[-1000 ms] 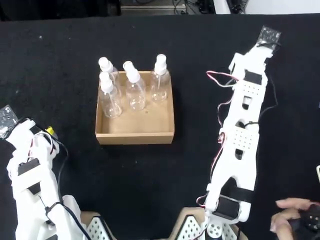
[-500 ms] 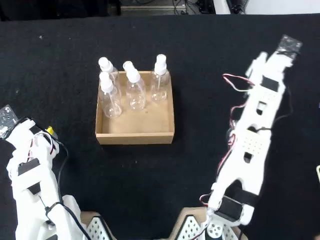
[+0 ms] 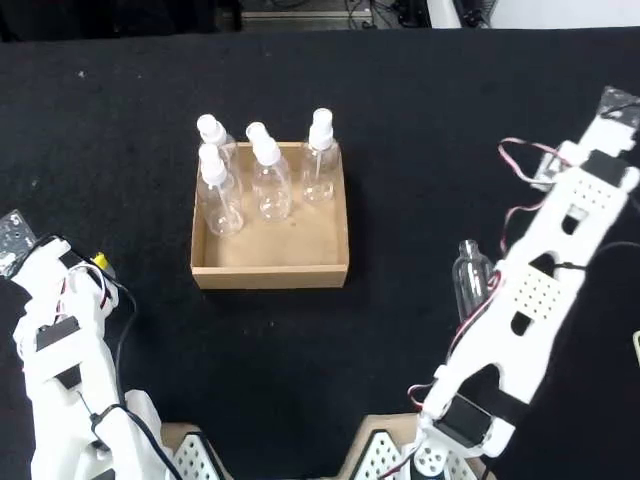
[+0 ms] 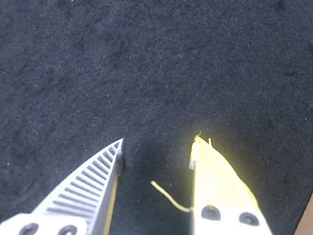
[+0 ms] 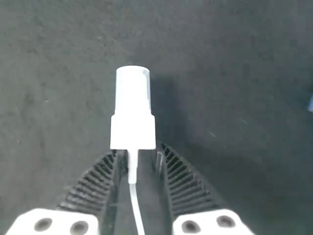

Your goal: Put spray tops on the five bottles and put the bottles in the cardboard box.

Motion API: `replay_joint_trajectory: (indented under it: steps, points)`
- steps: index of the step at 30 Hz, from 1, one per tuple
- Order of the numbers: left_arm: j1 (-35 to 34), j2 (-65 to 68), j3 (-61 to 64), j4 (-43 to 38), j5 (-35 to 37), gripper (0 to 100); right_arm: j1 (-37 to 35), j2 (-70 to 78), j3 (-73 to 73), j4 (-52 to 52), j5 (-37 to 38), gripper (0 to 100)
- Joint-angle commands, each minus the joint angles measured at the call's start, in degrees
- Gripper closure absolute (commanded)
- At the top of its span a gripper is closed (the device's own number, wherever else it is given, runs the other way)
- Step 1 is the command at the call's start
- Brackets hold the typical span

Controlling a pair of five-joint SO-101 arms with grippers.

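Note:
The cardboard box (image 3: pixel 270 272) stands mid-table with several clear bottles (image 3: pixel 272 180) upright along its far side, each wearing a white spray top. One clear bottle without a top (image 3: pixel 472 280) stands on the black cloth beside the right arm. My right gripper (image 5: pixel 139 157) is shut on the neck and tube of a white spray top (image 5: pixel 133 115); in the high view the right gripper (image 3: pixel 618 103) is at the far right of the table. My left gripper (image 4: pixel 159 142) is open over bare cloth, and the left gripper (image 3: pixel 15 235) sits at the table's left edge.
Black cloth (image 3: pixel 400 120) covers the table. The right arm's white links (image 3: pixel 530 300) run diagonally from the near base to the far right, close to the topless bottle. The front half of the box holds nothing.
The right arm has swung to the right, away from the box, uncovering the topless bottle. A hand at the near right corner has gone. The left arm has not moved.

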Motion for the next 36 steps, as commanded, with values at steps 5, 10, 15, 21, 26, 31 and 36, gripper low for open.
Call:
replay_joint_trajectory:
  steps: [5, 10, 15, 21, 26, 31, 36]
  points:
    - [0.31, -1.67, -1.01, -1.23, -0.44, 80, 0.44, -12.26, -2.51, 2.37, 9.58, 83.4]
    - [0.13, -1.67, -1.01, -1.23, -0.44, 80, -2.11, -9.8, 0.92, -5.63, 9.93, 74.7]
    - [0.13, -1.67, -1.01, -1.23, -0.44, 80, -3.6, -8.31, 2.77, -9.93, 9.14, 75.1]
    - [0.13, -1.67, -1.01, -1.23, -0.44, 80, -4.31, -7.87, 5.58, -18.11, 7.74, 75.1]
    - [0.04, -1.67, -1.01, -1.23, -0.44, 80, -4.4, -8.13, 12.18, -15.91, 13.01, 75.1]
    - [0.04, -1.67, -1.01, -1.23, -0.44, 80, -3.6, -7.87, 12.79, -14.15, 16.97, 75.1]
    - [0.04, -1.67, -1.01, -1.23, -0.44, 80, -2.81, -5.76, 14.73, -14.77, 23.74, 75.2]
